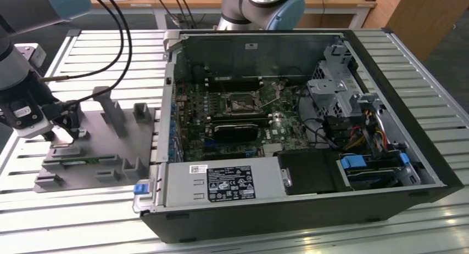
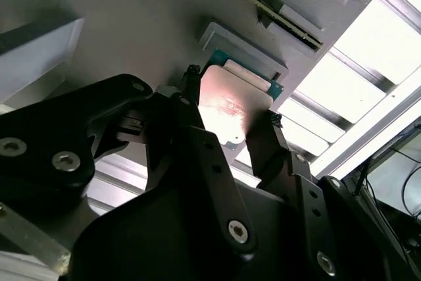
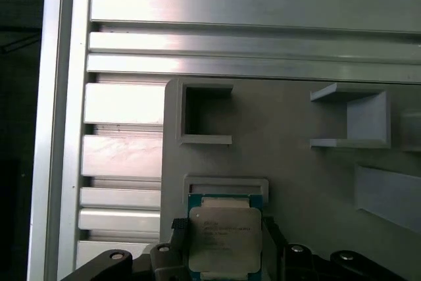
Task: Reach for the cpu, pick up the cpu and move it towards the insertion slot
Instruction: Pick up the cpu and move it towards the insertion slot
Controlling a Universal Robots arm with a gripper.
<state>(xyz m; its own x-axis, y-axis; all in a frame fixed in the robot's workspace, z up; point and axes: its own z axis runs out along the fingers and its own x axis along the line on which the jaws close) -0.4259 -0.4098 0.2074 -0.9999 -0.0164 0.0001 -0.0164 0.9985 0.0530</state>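
Observation:
The cpu (image 3: 225,241), a silvery square chip on a green rim, lies in a shallow nest on the grey fixture plate (image 1: 99,158) at the exterior view's left. My gripper (image 1: 67,134) stands straight down over it. In both wrist views the black fingers (image 2: 268,137) hug two opposite edges of the cpu (image 2: 231,100), which still rests in its nest. The gripper (image 3: 224,229) is shut on the chip. The insertion slot (image 1: 240,103), a dark square socket with a metal frame, sits on the motherboard inside the open computer case, well toward the exterior view's right of the gripper.
Grey upright blocks (image 1: 110,108) and a memory stick (image 1: 73,161) share the fixture plate. The case wall (image 1: 170,100) rises between plate and motherboard. A black finned card (image 1: 234,131) lies just below the socket. Cables (image 1: 121,40) hang above the plate. A second arm (image 1: 264,7) stands behind.

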